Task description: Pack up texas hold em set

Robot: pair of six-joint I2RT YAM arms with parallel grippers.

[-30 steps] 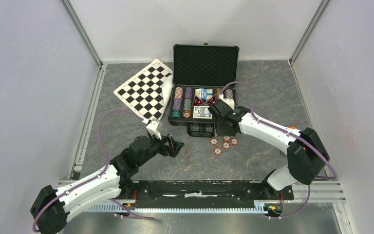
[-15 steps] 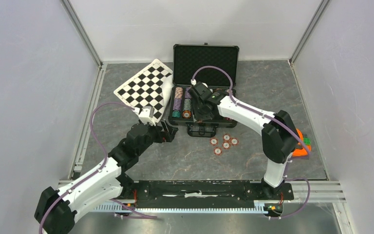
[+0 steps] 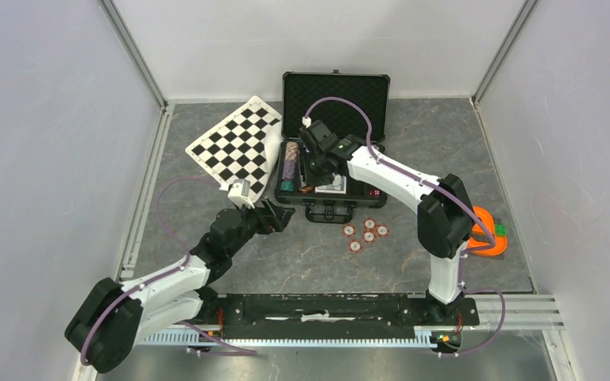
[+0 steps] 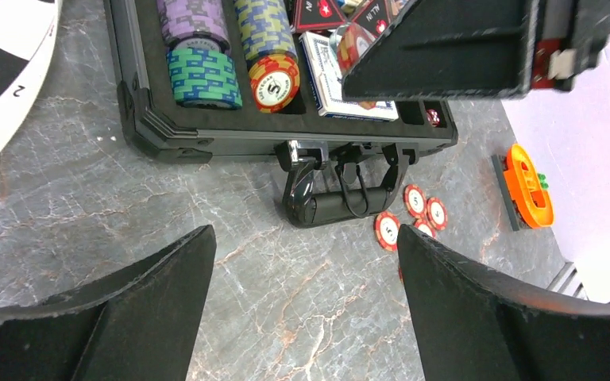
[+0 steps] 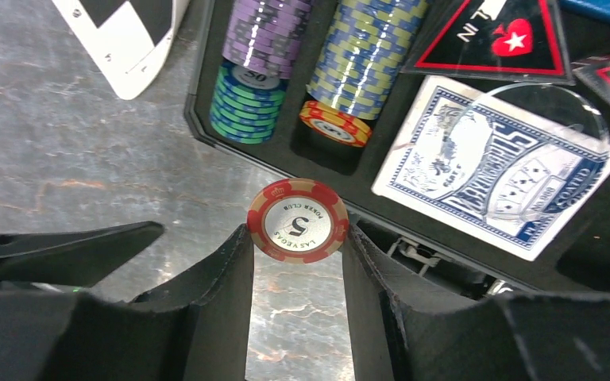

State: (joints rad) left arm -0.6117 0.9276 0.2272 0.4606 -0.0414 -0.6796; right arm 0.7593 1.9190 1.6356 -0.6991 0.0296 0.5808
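The black case lies open at the back, its foam-lined lid raised. Rows of purple, green and blue-yellow chips and a blue card deck sit in its tray. My right gripper is shut on a red chip marked 5, held on edge just over the case's front rim, in front of the chip rows. Several loose red chips lie on the table right of the handle. My left gripper hangs open and empty over bare table, near the case's front left corner.
A black-and-white checkered board lies against the case's left side. An orange tape-like object sits at the right, behind the right arm's elbow. Triangular red-and-black plaques lie in the case. Aluminium rails and white walls close off the table.
My right arm has swung left from the case's front right to over its left chip rows, carrying the red chip. The left gripper has edged back toward the case.
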